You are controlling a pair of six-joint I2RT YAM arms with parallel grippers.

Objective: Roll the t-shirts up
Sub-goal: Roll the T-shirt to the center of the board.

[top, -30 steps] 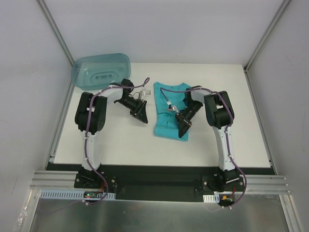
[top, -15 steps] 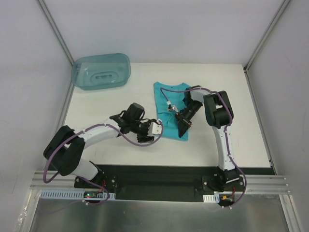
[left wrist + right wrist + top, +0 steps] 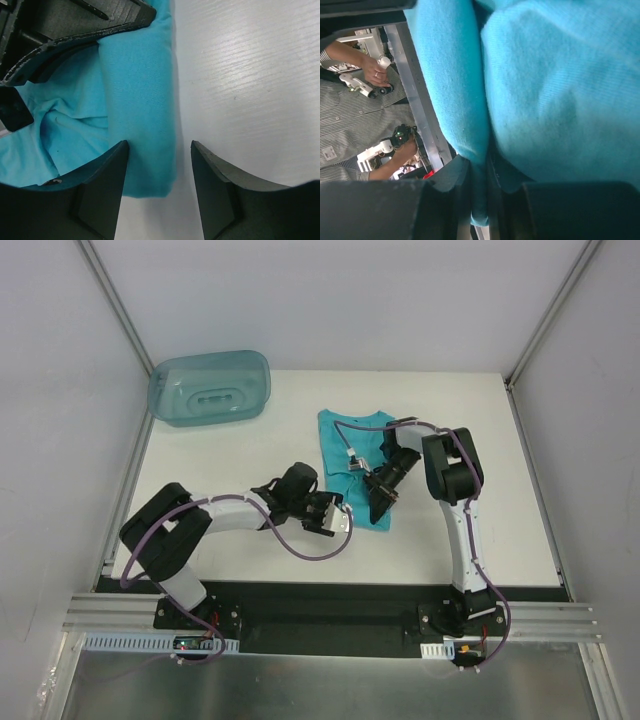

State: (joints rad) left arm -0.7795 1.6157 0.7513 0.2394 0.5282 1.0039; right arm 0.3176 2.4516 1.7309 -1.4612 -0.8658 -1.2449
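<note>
The folded t-shirt [image 3: 350, 450] lies just right of the middle of the table [image 3: 220, 470], its near hem pinched in the closed right pincer [image 3: 381, 506] while the open left pincer [image 3: 159, 155] straddles the hem's left corner, so rolling likely starts once the left clamps too.

Top view: near hem of t-shirt [image 3: 345, 445] is mostly in view, its left corner hidden under left gripper [image 3: 338, 522] (finger gaps too small to read there). Left wrist: t-shirt runs off left edge, finger bases cut off at bottom. Right wrist: t-shirt overflows top and right edges.
</note>
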